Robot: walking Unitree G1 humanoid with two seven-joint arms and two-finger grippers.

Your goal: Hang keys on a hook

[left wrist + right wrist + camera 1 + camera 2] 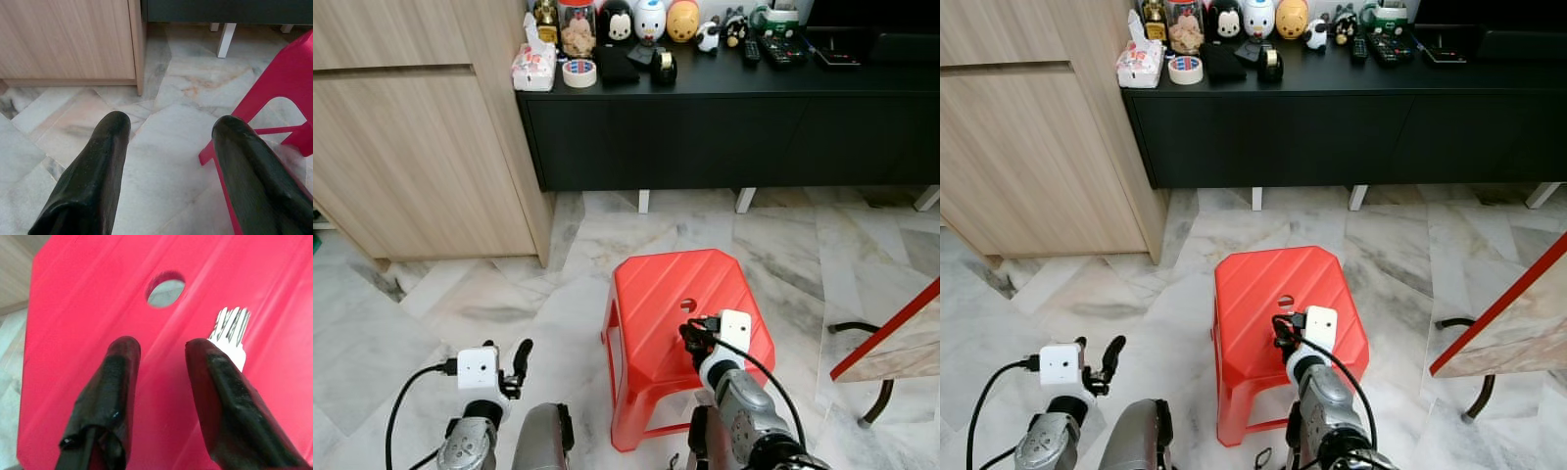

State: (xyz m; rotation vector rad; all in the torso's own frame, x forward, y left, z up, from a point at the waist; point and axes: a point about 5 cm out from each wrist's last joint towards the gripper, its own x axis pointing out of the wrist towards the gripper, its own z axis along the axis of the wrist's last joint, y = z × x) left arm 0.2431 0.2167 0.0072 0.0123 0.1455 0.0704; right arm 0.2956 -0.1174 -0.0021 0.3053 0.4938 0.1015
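A red plastic stool stands on the marble floor in front of me. My right gripper hovers just above its seat near the round hole, open, with nothing between its fingers. A small white and silver ridged object, possibly the keys, lies on the seat just past one fingertip and is partly hidden by that finger. From the head, the right gripper sits over the stool's near right part. My left gripper hangs low to the left of the stool, open over bare floor.
A low black cabinet along the far wall carries toys, tape rolls and remotes. A wooden cupboard fills the left. A red-edged tabletop and a black chair base stand at the right.
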